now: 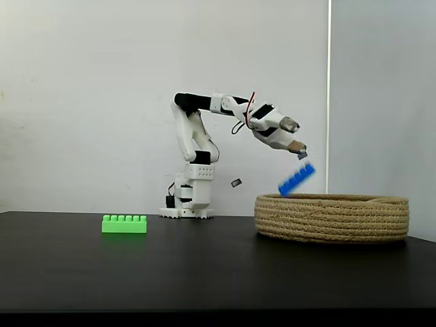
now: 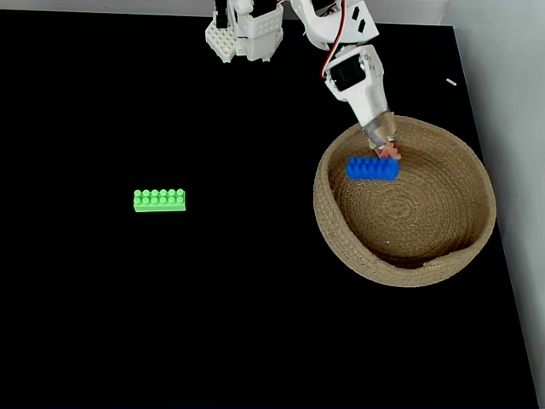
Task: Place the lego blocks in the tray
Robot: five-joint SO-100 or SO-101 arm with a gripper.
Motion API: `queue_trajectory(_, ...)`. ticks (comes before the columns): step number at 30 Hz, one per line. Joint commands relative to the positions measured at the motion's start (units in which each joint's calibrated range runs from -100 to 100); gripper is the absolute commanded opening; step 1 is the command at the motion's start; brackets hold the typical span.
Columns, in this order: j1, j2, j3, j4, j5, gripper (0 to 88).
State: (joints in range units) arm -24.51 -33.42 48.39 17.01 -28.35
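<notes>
The blue brick [image 1: 297, 180] is seen tilted in the air just under the gripper [image 1: 302, 154], above the rim of the tray [image 1: 332, 218]. The brick is not gripped. The green brick [image 2: 159, 200] is laid on the black table [image 2: 213, 324], well apart from the tray.

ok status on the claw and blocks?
Claw opening, blue block free, tilted above tray. Green block on table. Path clear.

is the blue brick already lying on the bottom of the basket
No, in the side-on fixed view the blue brick is tilted above the basket rim, at the gripper.
</notes>
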Motion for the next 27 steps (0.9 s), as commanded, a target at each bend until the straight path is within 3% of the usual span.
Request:
queue_trajectory(1,0.5,-0.4,0.5,-2.3,-3.5,33.4)
queue_trajectory(3,1.4,-0.6,1.5,-1.7,-5.2,34.5)
queue_trajectory(6,4.6,-2.9,1.5,8.9,-6.4,34.9)
queue_trajectory(9,10.1,-4.9,2.6,21.0,-0.3,36.1)
queue_trajectory(13,18.4,-6.7,6.5,21.3,11.3,33.6)
queue_trajectory(16,22.9,-9.1,7.2,22.7,17.1,34.8)
queue_trajectory(27,41.7,9.0,-4.8,24.4,25.7,40.3)
